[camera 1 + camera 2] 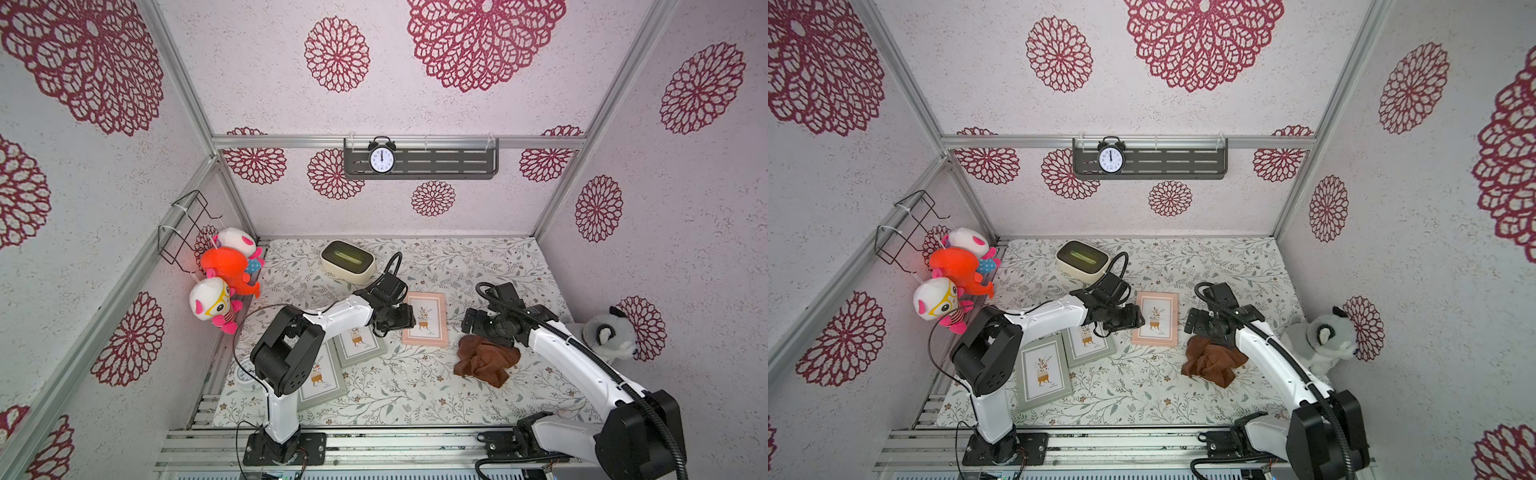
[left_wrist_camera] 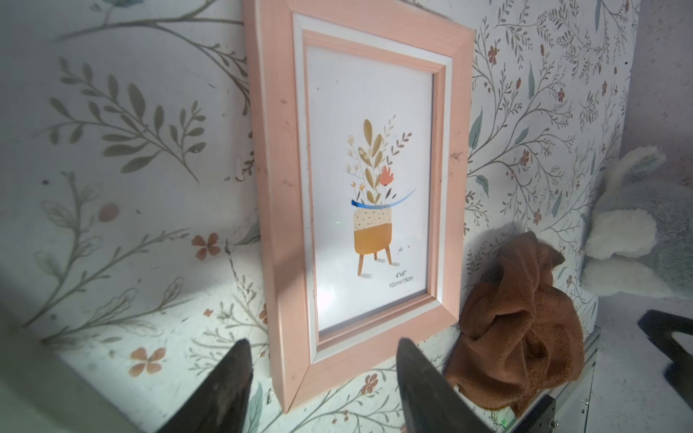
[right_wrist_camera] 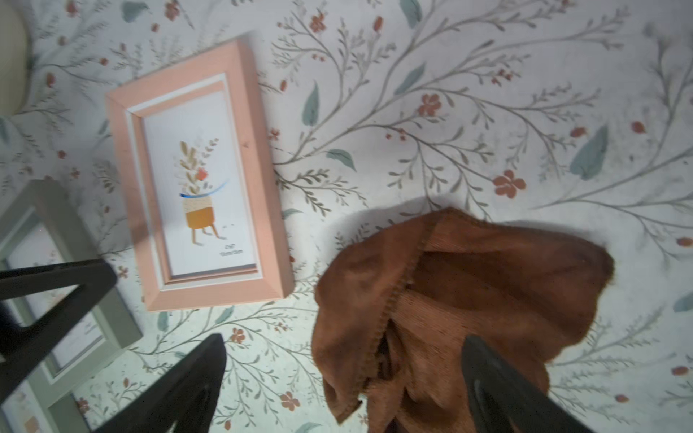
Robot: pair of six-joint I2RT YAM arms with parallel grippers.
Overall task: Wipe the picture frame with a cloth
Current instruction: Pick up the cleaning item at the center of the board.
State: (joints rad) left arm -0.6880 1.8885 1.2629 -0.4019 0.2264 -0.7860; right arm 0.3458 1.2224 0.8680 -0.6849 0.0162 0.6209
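while cloth lies crumpled, pink frame edge just beside.

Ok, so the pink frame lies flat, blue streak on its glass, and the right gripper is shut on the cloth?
No: the right gripper is open, as the right wrist view shows, fingers wide apart over the crumpled cloth. The pink frame does lie flat, blue streak on its glass.

Left arm reaches forward and inward from its base, elbow bent, left gripper low, jaws apart and empty, right arm stretches inward, right gripper angled downward, jaws spread wide, empty
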